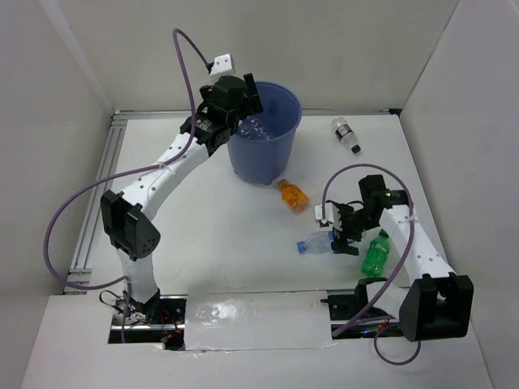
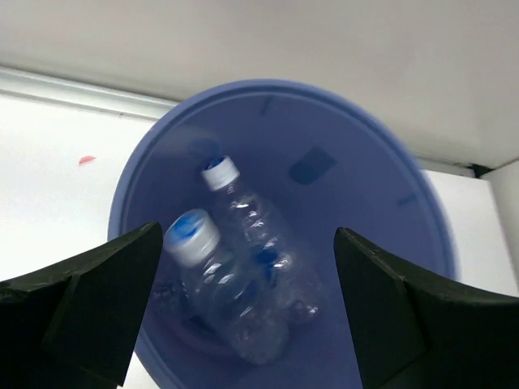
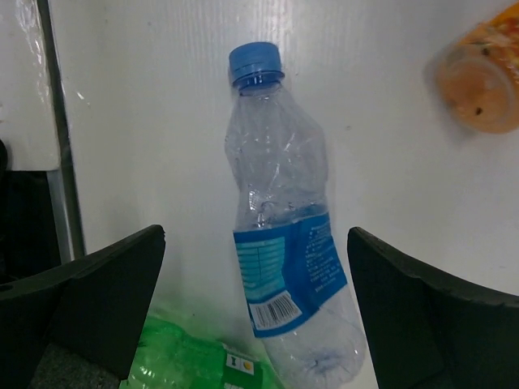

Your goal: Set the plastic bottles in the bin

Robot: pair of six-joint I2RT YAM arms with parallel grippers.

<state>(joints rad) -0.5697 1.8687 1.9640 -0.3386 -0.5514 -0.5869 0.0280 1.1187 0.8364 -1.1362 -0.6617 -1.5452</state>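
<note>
The blue bin point(image 1: 261, 159) stands at the back centre. My left gripper point(image 1: 246, 99) hangs open and empty over its rim. In the left wrist view the gripper point(image 2: 247, 243) looks down into the bin point(image 2: 357, 162), where two clear bottles lie: one point(image 2: 255, 219) still, one point(image 2: 215, 284) blurred. My right gripper point(image 1: 344, 241) is open, low over the blue-labelled bottle point(image 1: 318, 243), which lies on the table between its fingers point(image 3: 285, 243). The green bottle point(image 1: 375, 253) lies beside it point(image 3: 190, 365). The orange bottle point(image 1: 292, 195) and the clear bottle with a dark cap point(image 1: 346, 134) lie on the table.
White walls close in the table at the left, back and right. A metal rail point(image 1: 97, 203) runs along the left side. The orange bottle point(image 3: 478, 77) shows at the upper right of the right wrist view.
</note>
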